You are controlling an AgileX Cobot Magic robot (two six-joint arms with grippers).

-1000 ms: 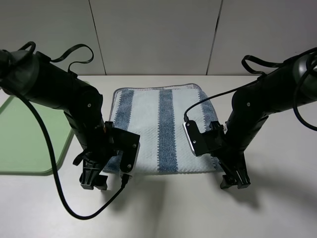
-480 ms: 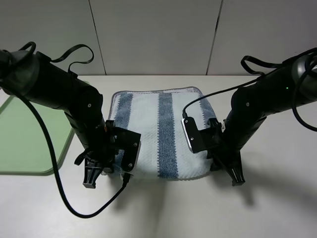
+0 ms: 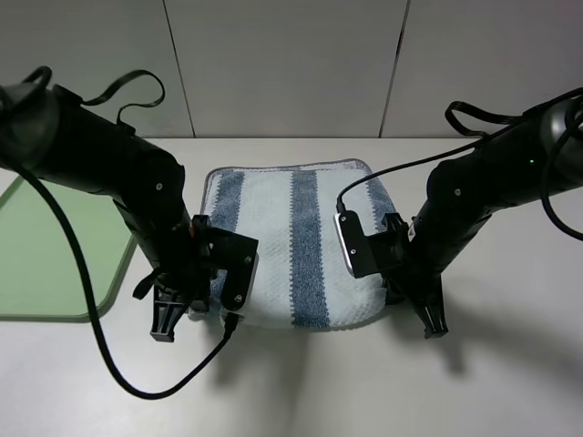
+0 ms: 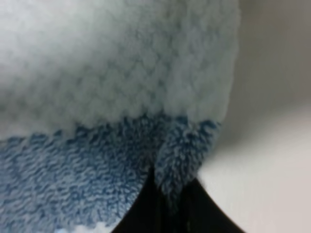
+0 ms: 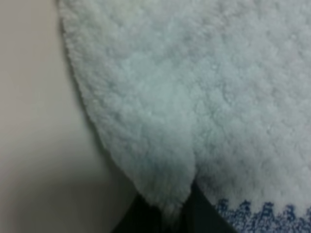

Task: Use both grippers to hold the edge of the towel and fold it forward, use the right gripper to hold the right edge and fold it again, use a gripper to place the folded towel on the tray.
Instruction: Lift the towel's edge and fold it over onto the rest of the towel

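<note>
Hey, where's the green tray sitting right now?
In the exterior high view the tray lies on the table at the far left edge, just left of the left gripper, which separates it from the towel.

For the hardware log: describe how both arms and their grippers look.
Both the left arm and right arm are bulky, black and jointed. Each wrist carries a black box with a pale metal edge. The left gripper and right gripper are narrow and black. A long black cable loops from the left arm; a small green light glows on the right arm.
</note>
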